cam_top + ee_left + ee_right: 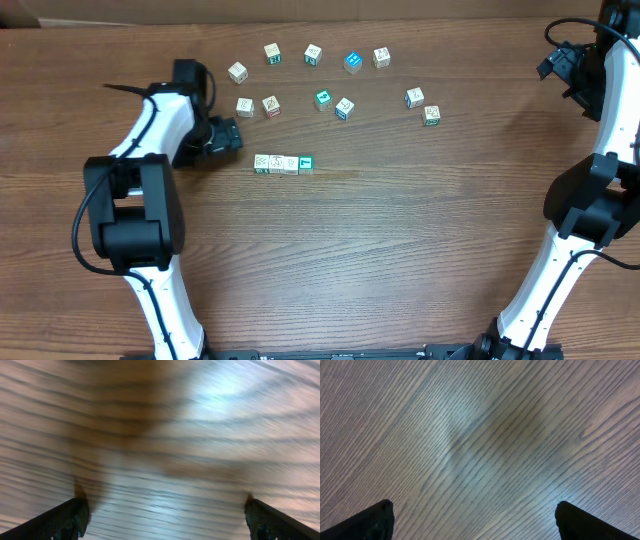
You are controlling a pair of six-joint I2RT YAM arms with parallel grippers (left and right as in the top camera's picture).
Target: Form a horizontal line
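Line (283, 163): four small wooden letter cubes, edge to edge, just above and left of centre of the overhead frame. Three faces are pale, with a teal cube (306, 163) at the right end.

Handling, judged: light, stiff, not fragile. Smooth faces and low weight mean any nudge would likely slide a cube and break the row.

Best hold: one cube at a time, from above, across two opposite flat sides. On the inner cubes neighbours block the left and right sides.

Left gripper (232, 140): open, empty, just upper left of the line and apart from it. Its blurred wrist view shows only wood between wide-set fingers (70, 520).

Right gripper (560, 65): open, empty, upper right corner, well apart from everything. Its own view shows bare wood too.

Loose cubes (322, 99): eleven, white, teal and blue, scattered in two rough rows across the upper middle. The nearest sit above the line with a gap.

Tabletop (400, 260): wood grain, nothing between the left gripper and the line's left end.
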